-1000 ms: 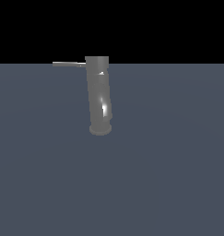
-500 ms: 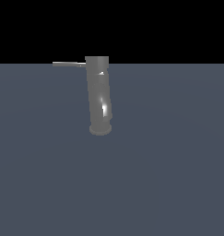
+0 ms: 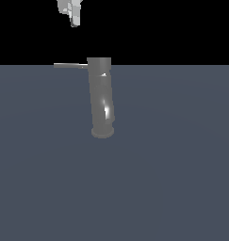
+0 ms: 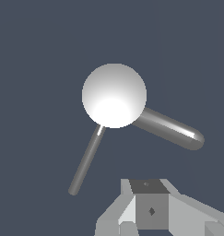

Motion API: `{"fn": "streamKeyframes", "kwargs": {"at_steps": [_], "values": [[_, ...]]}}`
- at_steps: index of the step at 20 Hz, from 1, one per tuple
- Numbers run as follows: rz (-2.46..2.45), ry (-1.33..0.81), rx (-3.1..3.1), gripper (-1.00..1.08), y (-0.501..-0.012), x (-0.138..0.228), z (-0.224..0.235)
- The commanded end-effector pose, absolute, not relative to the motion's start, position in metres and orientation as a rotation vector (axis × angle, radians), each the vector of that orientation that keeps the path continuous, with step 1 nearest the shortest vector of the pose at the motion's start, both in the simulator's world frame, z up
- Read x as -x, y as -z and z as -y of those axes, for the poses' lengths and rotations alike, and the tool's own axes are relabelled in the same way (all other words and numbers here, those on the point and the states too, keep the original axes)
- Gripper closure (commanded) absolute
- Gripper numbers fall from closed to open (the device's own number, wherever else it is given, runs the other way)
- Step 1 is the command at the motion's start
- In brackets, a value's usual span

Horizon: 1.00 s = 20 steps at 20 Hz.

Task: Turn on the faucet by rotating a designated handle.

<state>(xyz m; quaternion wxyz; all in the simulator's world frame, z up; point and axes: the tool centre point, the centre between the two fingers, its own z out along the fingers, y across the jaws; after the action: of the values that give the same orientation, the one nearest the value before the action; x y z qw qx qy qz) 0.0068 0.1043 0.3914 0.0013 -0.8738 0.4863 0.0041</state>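
Nearest the exterior camera lies a broad stretch of bare slate-grey worktop [image 3: 172,188]. Farther back, about midway across it, stands the faucet [image 3: 102,99], a tall grey metallic cylinder on a flared round base, leaning slightly so that its top sits a little toward the exterior view's left of its foot, with a bright highlight low on its side. From its top the handle [image 3: 69,65], a thin straight grey bar, projects level toward the exterior view's left. Above that, against the black background, the white tool [image 3: 72,13] hangs at the frame's upper edge, well apart from the handle and touching nothing. In the wrist view, looking down, the faucet's top shows as a bright round cap [image 4: 114,95], with the handle [image 4: 87,159] as a slim bar running out from it and a thicker rounded spout [image 4: 171,129] reaching another way. The tool [image 4: 150,216] holds nothing; I cannot tell how far apart its fingers stand.
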Motion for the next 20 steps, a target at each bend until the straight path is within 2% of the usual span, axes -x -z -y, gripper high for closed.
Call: {"fn": "streamKeyframes", "kwargs": {"at_steps": [1,11,20], "values": [[-1.6,-0.011,2.701,1.08,-0.38,-0.019,-0.114],[-1.871,-0.005,2.523,1.08,-0.329,-0.06,-0.152],[-2.019,-0.001,2.407,1.08,-0.295,-0.08,-0.176]]}}
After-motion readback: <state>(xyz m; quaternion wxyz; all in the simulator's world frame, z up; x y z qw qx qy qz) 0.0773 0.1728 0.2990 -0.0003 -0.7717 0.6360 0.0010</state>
